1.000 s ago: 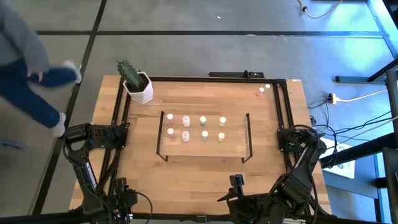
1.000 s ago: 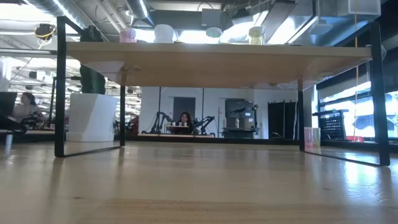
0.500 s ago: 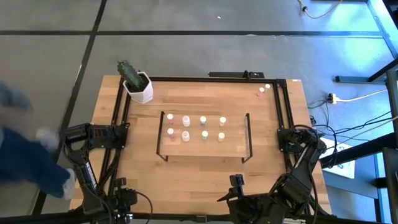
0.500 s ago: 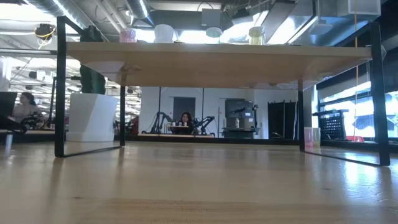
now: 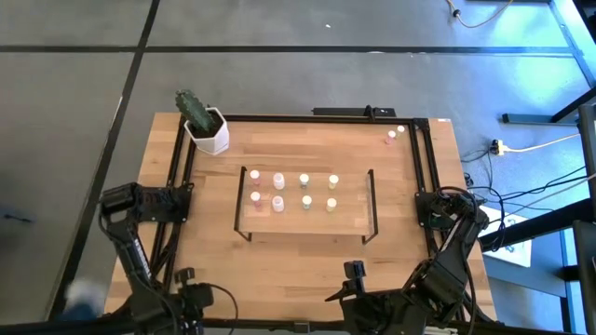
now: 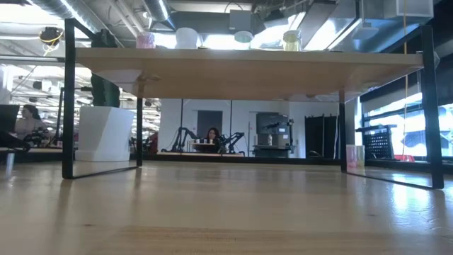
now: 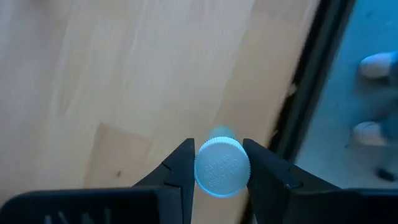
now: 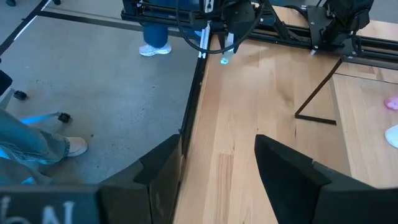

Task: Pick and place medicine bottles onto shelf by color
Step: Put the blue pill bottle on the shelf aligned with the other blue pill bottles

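Eight medicine bottles (image 5: 304,192) stood on the shelf (image 5: 354,216) near the centre of the worktop (image 5: 307,256), in four pairs: two pink pairs toward 9 o'clock, then pale green, then yellow toward 3 o'clock. By colour those looked sorted already, so roughly the first half of the job appeared done.

The left claw (image 7: 219,171) was at the worktop's 8 o'clock corner, its fingers (image 7: 180,168) clamped on either side of a small bottle with a pale cap (image 7: 222,167), cap facing the wrist camera. The bottle's body colour could not be told from that angle, so its row on the shelf was uncertain. It seemed just gripped, with the carry to the shelf not yet made.

The right claw (image 8: 216,163) waited at the 5 o'clock edge, fingers apart and holding nothing.

Two more bottles (image 5: 395,135), one pink and one pale, sat at the far 1 o'clock corner, outside the shelf; these remained to be fetched. A cactus pot (image 5: 207,128) stood at 11 o'clock. A person's shoes (image 7: 375,65) showed on the floor beyond the worktop edge.
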Tool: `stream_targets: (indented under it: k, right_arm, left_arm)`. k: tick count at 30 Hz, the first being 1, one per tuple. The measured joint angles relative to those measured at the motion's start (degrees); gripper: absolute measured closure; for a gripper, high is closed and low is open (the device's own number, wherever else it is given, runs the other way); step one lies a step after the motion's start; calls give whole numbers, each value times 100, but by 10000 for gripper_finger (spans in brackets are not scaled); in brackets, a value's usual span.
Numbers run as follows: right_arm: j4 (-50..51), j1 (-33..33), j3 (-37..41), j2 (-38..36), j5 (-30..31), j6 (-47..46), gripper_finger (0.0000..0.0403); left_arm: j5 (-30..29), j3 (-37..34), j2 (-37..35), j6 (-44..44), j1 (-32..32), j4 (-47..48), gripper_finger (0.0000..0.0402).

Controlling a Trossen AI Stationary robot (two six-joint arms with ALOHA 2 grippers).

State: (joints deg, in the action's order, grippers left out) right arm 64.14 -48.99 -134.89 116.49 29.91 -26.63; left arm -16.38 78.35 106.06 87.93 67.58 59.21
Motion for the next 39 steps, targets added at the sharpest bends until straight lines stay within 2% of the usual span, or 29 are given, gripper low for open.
stream_targets:
  k: [7,12,22,33,39]
  right_arm:
    - [0,0,0,0,72,-17,196]
    - [148,0,0,0,541,-175,196]
    - [343,2,2,9,647,-313,196]
    - [343,2,2,9,595,-299,196]
    - [343,2,2,9,-38,12,196]
  left_arm:
    - [-119,556,0,-854,-577,28,299]
    - [-182,884,0,-1760,-1164,10,299]
    - [-275,985,39,-3236,-2150,-783,299]
    - [-443,983,139,-3729,-2671,-952,299]
    - [-582,990,209,-3725,-2830,-1001,299]
